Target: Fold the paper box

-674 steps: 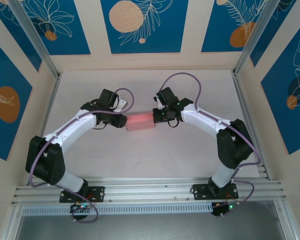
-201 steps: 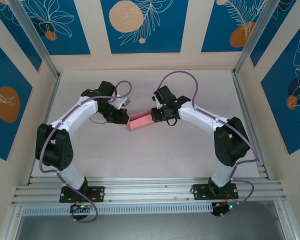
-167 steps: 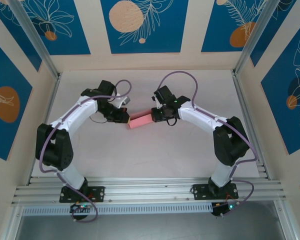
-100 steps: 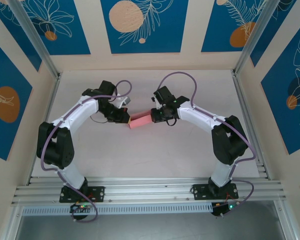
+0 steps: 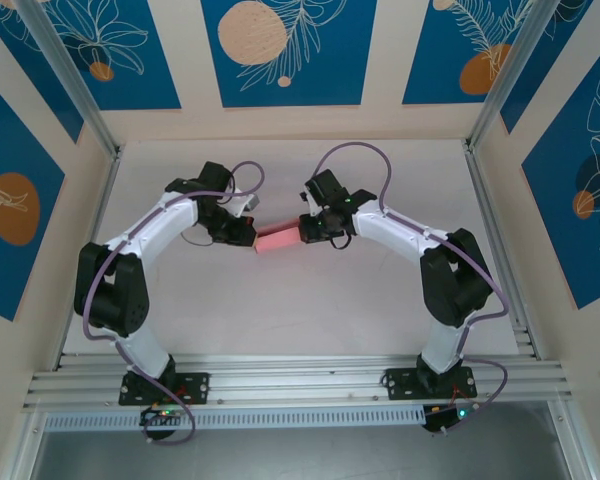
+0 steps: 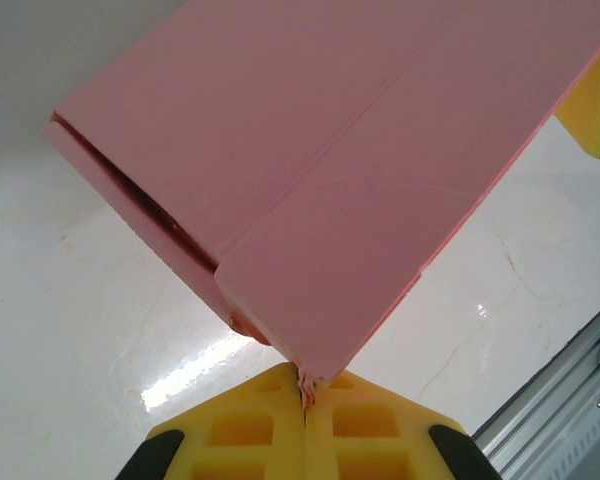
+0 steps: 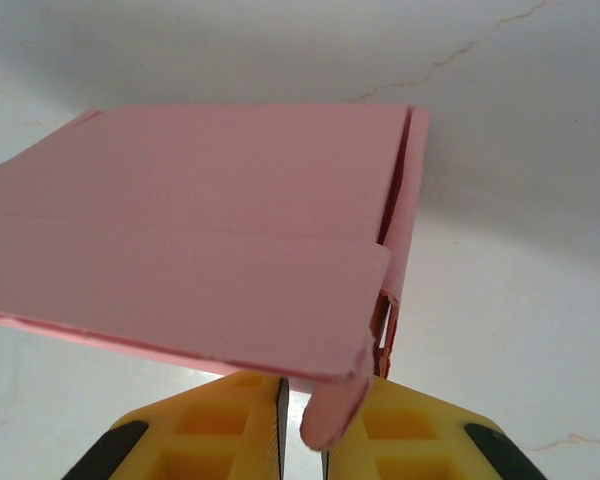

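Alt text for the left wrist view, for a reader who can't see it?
The left gripper pinches one corner of the pink paper box between shut yellow fingers, above the white table. The box stretches up and right, with a seam gaping along its left edge. A metal rail crosses the lower right corner.

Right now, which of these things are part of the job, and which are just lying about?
In the job: the paper box, pinched at one end by the left gripper, and the right gripper, part open at the other end.
Not part of it: the white table, the metal rail, the blue wall panels.
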`<action>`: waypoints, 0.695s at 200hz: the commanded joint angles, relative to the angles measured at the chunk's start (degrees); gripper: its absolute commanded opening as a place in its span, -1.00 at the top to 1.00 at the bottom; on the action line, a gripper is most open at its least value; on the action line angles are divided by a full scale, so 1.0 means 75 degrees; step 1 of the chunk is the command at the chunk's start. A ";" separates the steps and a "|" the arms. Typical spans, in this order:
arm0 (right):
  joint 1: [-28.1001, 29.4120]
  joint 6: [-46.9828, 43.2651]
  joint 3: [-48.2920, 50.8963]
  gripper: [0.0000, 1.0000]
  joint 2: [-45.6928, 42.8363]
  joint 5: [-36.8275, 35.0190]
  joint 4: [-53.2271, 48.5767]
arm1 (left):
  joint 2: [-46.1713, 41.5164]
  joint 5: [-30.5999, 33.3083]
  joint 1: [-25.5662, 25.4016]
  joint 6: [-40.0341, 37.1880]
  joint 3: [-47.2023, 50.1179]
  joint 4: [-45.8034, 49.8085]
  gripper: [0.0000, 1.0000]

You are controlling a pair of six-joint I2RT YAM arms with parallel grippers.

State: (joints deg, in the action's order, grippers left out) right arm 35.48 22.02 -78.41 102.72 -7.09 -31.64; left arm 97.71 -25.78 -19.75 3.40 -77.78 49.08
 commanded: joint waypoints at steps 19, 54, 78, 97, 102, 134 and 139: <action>0.0033 0.0041 -0.0530 0.64 0.0248 0.0445 -0.0058 | 0.0292 0.0478 0.0025 0.0109 0.0042 -0.0358 1.00; 0.0027 0.0041 -0.0687 0.64 0.0368 0.0512 -0.0118 | 0.0517 0.0858 0.0030 0.0040 -0.0138 -0.0346 1.00; 0.0003 0.0039 -0.0726 0.64 0.0392 0.0530 -0.0139 | 0.0601 0.1032 0.0024 0.0079 -0.0188 -0.0400 1.00; 0.0002 0.0063 -0.0702 0.59 0.0336 0.0547 -0.0188 | 0.0613 0.1121 0.0022 0.0212 -0.0118 -0.0665 1.00; -0.0002 0.0074 -0.0670 0.56 0.0321 0.0547 -0.0189 | 0.0620 0.1129 0.0025 0.0270 -0.0073 -0.0779 1.00; -0.0077 0.0258 0.0098 0.33 -0.0003 0.0432 0.0098 | 0.0573 0.0780 -0.0043 0.1058 0.0590 -0.2037 0.90; -0.0101 0.0304 0.0290 0.29 -0.0073 0.0477 0.0200 | 0.0557 0.0790 -0.0067 0.1170 0.0725 -0.2217 0.90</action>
State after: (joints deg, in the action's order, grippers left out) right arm 35.35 23.05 -80.49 104.79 -5.32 -31.66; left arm 101.75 -18.28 -19.75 7.16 -76.42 39.99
